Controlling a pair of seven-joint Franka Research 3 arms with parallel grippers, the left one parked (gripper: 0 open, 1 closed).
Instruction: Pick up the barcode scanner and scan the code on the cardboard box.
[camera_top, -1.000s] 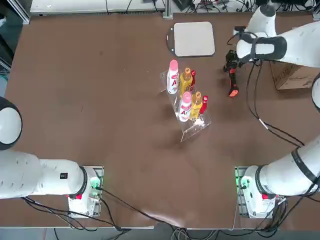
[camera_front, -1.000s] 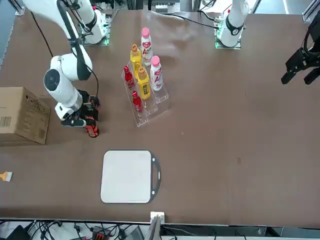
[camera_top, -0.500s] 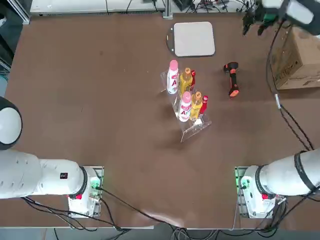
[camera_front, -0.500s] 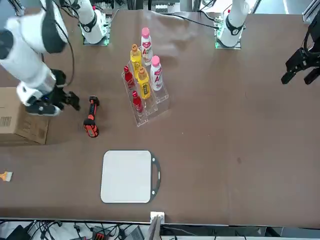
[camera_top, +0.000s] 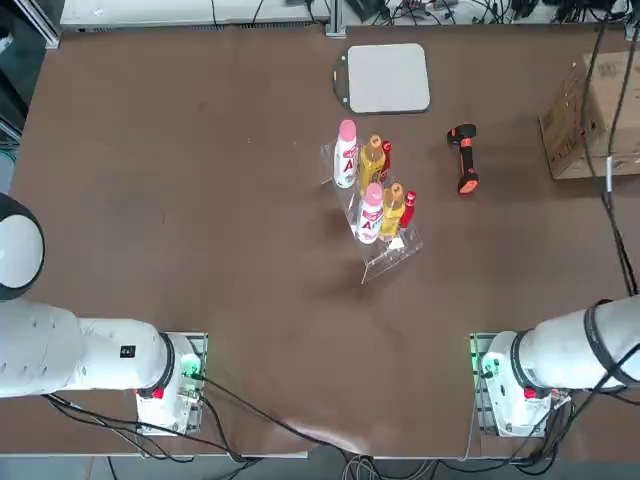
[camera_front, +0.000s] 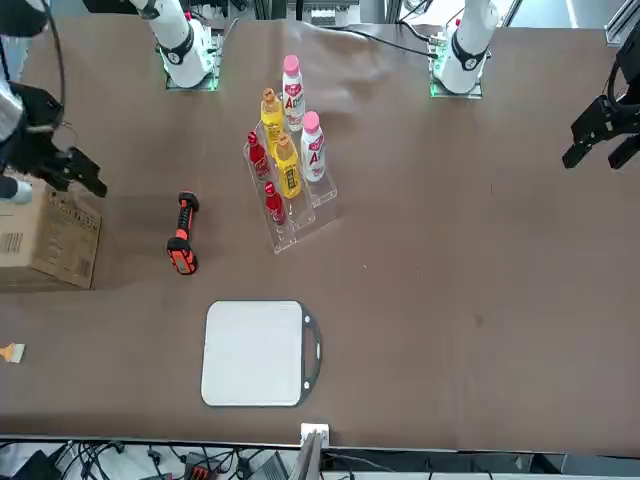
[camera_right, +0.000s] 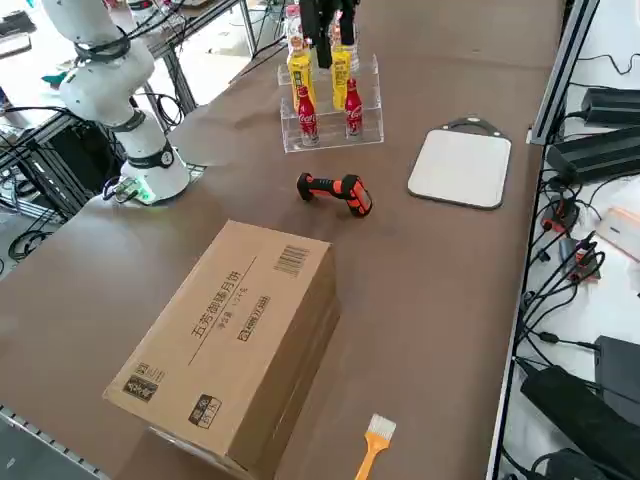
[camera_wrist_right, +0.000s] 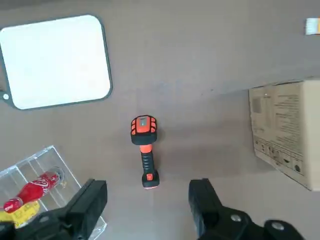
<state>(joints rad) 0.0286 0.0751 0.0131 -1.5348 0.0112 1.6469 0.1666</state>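
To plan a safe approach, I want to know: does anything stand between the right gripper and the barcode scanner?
Nothing visible does: in the wrist view, the right gripper's fingers stand apart, and only bare table separates them from the scanner.

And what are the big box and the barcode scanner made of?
The box looks like plain brown corrugated cardboard, dull, with printing on its flat sides. The barcode scanner is probably hard plastic, orange-red and black, with a ribbed grip that might be rubber.
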